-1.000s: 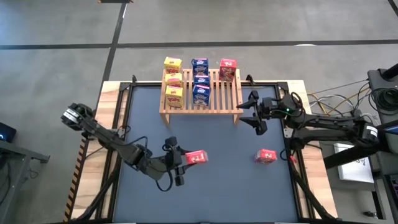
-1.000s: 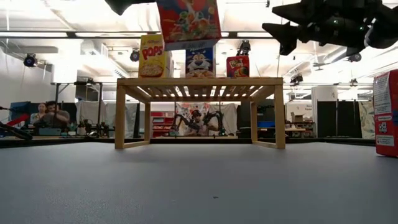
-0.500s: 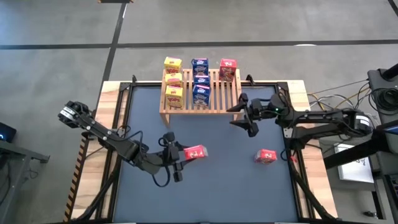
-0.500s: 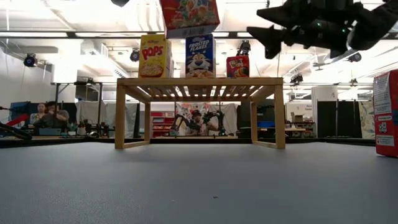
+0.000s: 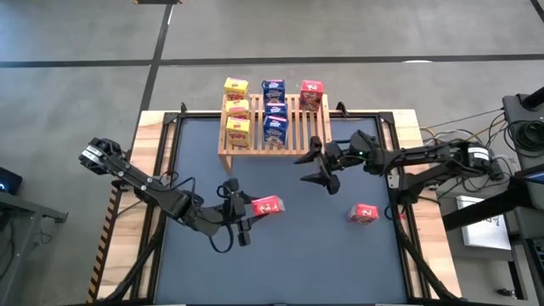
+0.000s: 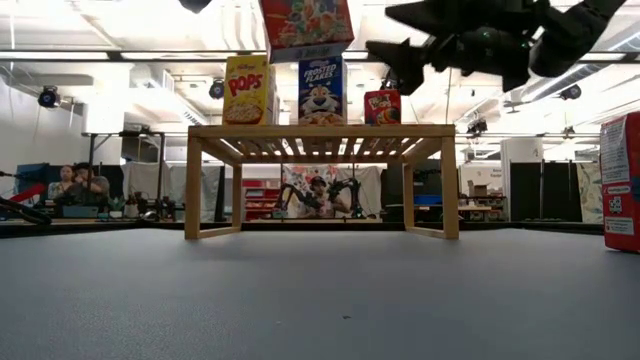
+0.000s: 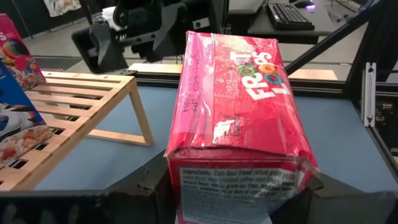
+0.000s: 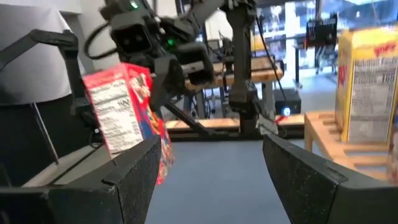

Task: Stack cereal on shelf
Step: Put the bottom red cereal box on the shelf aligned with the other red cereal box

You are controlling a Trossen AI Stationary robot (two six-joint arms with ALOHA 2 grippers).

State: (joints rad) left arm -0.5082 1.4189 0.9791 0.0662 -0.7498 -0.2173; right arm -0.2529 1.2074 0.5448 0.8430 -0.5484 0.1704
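The wooden slatted shelf [image 5: 280, 136] stands at the table's far side. On it are three yellow cereal boxes [image 5: 237, 109], three blue ones [image 5: 274, 110] and one red one [image 5: 311, 94]. My left gripper [image 5: 249, 212], over the table's middle left, is shut on a red cereal box [image 7: 239, 106] held in the air. My right gripper [image 5: 316, 168] hovers open and empty in front of the shelf's right end, its fingers toward the held box. Another red box [image 5: 364, 213] stands on its end at the table's right. My left gripper pinches the red box between its two fingers [image 7: 155, 186] at the end nearest the wrist [image 7: 186, 165], one finger on each side of the box. The fingers come about level from the table's left and lie along the box. The box is lifted clear, above the shelf top's height, and juts out toward the right.
The dark mat has bare room at the near side and under the shelf [image 6: 320, 135]. The standing red box [image 6: 622, 180] is at the low view's right edge. A raised black frame [image 5: 399, 170] borders the mat. People sit far behind the table [image 6: 80, 185].
My right gripper has swung from beside the shelf's right end toward the table's left and a little nearer, nearing the held red box. My left gripper has raised the red box slightly, then kept still.
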